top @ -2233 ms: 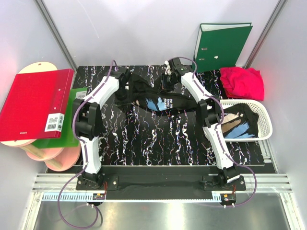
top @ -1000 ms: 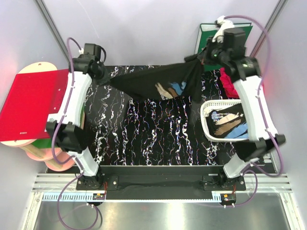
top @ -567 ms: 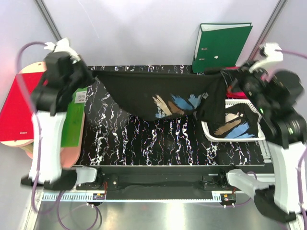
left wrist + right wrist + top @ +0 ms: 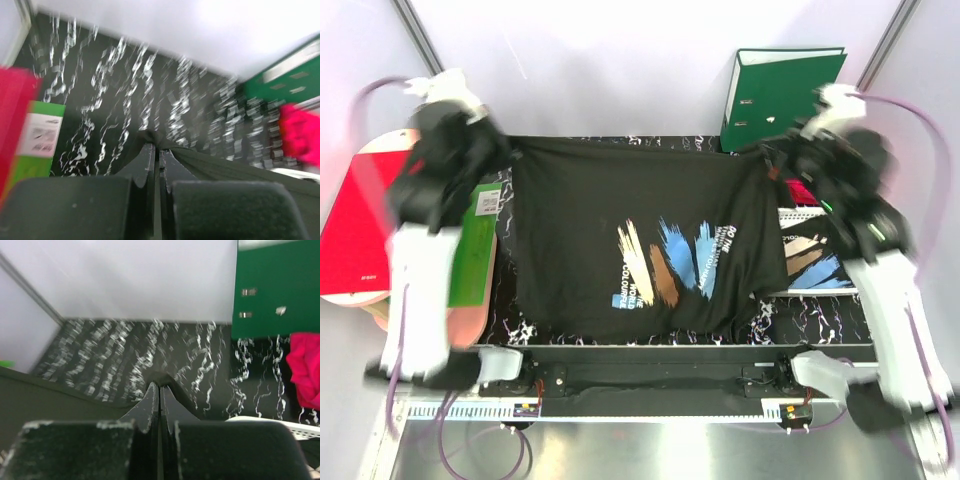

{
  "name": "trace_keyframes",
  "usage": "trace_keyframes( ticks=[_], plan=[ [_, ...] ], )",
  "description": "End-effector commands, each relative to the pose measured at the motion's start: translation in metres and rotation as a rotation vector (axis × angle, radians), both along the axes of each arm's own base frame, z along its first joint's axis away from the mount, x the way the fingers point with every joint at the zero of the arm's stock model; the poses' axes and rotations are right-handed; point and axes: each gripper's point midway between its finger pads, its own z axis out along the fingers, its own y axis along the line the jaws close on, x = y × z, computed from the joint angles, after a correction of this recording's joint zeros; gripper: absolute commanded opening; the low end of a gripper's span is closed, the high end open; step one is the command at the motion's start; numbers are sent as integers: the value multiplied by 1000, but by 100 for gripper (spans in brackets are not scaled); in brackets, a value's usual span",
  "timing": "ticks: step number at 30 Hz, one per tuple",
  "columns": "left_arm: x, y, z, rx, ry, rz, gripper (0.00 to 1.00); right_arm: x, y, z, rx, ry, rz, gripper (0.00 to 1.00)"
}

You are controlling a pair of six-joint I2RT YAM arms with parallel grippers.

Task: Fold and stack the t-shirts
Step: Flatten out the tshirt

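A black t-shirt [image 4: 640, 240] with a tan, white and blue brush-stroke print [image 4: 660, 265] is stretched between both grippers and spreads toward the near edge of the marbled table [image 4: 505, 300]. My left gripper [image 4: 510, 150] [image 4: 159, 150] is shut on the shirt's far left corner. At the far right corner, the right gripper [image 4: 770, 165] [image 4: 160, 387] is shut on a bunched fold of the cloth. A second black printed t-shirt [image 4: 810, 260] lies in the white basket [image 4: 798, 214]. The crimson-pink t-shirt [image 4: 306, 370] [image 4: 300, 135] sits at the far right, mostly hidden behind the right arm in the top view.
A green ring binder [image 4: 780, 90] stands against the back wall on the right. A red binder [image 4: 350, 230], a green board [image 4: 475, 255] and round wooden boards [image 4: 465, 330] lie off the table's left side. Both arms are blurred.
The arms have swung apart and pulled the shirt taut. It went from a sagging band at the far edge to a full spread reaching the near edge, print facing up.
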Motion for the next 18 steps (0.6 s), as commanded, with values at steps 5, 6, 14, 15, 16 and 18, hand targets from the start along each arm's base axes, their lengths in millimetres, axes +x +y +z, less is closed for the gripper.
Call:
trace_keyframes(
  ticks=[5,6,14,15,16,18],
  plan=[
    [135,-4,-75,109,198,-8,0,155,27,-58,-55,64,-70,0],
    [148,0,-80,104,208,-3,0,170,30,-71,-81,100,-67,0],
    [239,2,-222,12,424,-23,0,291,67,-185,-137,280,-42,0],
    [244,7,-234,0,441,-13,0,300,68,-194,-137,290,-54,0],
    [248,3,-242,-27,450,-37,0,312,70,-234,-156,351,-60,0],
    [256,10,-272,-42,497,-25,0,329,74,-222,-133,299,-67,0]
  ],
)
